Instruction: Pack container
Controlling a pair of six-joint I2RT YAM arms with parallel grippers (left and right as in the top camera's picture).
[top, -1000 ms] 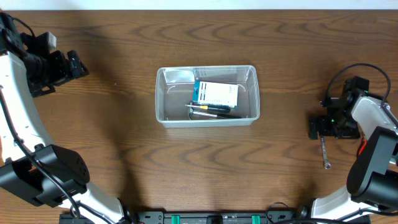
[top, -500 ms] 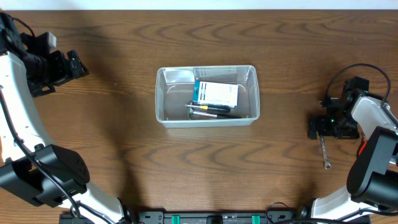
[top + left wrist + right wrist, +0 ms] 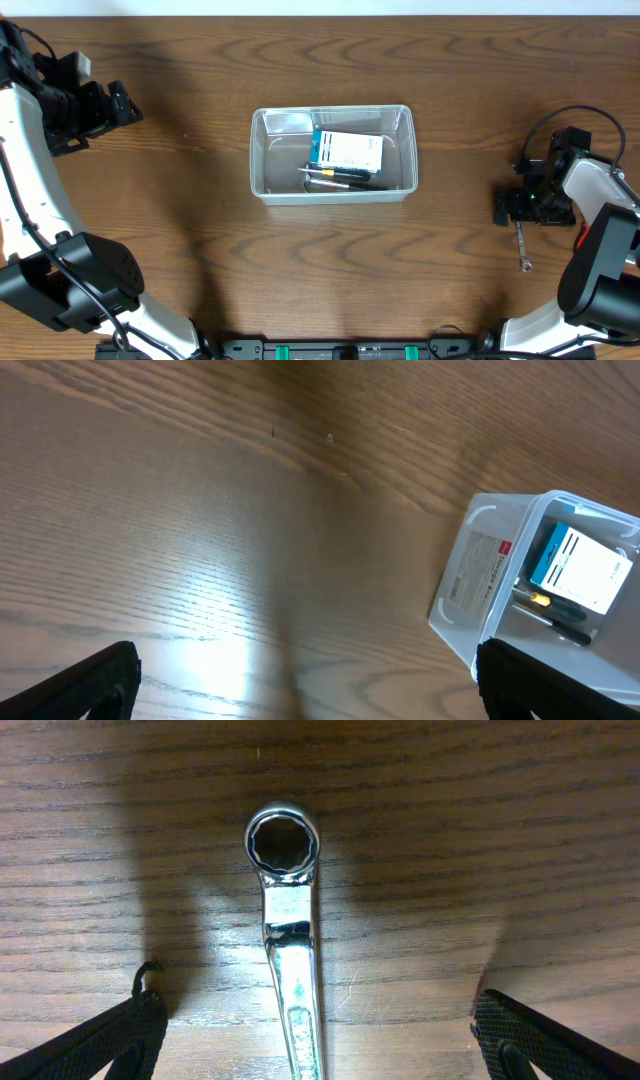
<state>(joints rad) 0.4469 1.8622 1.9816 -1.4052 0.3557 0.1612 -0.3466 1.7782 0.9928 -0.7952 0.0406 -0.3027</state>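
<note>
The clear plastic container (image 3: 332, 154) sits mid-table and holds a blue-and-white box (image 3: 346, 151) and a dark pen-like tool (image 3: 340, 176). It also shows at the right edge of the left wrist view (image 3: 540, 595). A shiny metal wrench (image 3: 292, 940) lies flat on the wood at the far right (image 3: 522, 247). My right gripper (image 3: 318, 1045) is open, its fingers wide on either side of the wrench shaft, just above it. My left gripper (image 3: 305, 685) is open and empty, far left of the container, above bare wood.
The wooden table top (image 3: 200, 230) runs under everything. Cables loop at the right arm (image 3: 590, 120). The table's far edge lies along the top of the overhead view.
The right gripper has shifted very slightly over the wrench. The left arm and the container's contents have not moved.
</note>
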